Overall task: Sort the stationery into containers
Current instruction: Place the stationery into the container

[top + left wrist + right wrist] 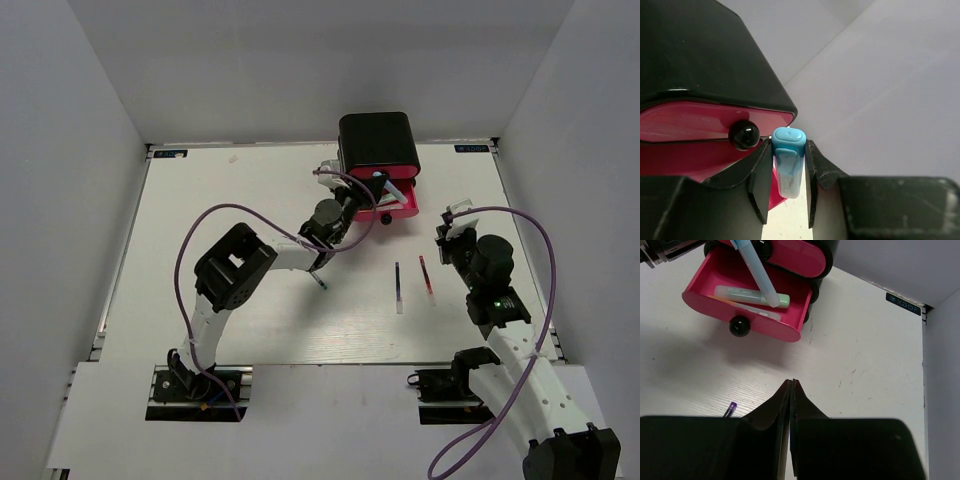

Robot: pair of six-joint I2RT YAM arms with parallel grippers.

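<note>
Currently the left claw (788, 172) is clamped on a light blue capped marker (758, 272), holding it slanted above the open pink plastic drawer (775, 332) at the bottom of the glossy black rounded cabinet (378, 140). The marker's lower end hangs just over a pale green capped marker (752, 295) that lies flat inside the drawer. The right claw (791, 390) is closed on nothing and hangs above the white surface (250, 180), near a thin dark pen (398, 285) and a thin red pen (427, 274) that lie side by side, not yet sorted.

The likely trouble is the tilt. Let go at this angle, the blue marker could land end first, prop itself against the drawer's front wall and tip out onto the surface (or bounce off the green one). Its upper end also sits close to the shut drawer front above, so lowering it steeply may jam it there. A sideways nudge against the round black knob (744, 135) could shift the drawer.
</note>
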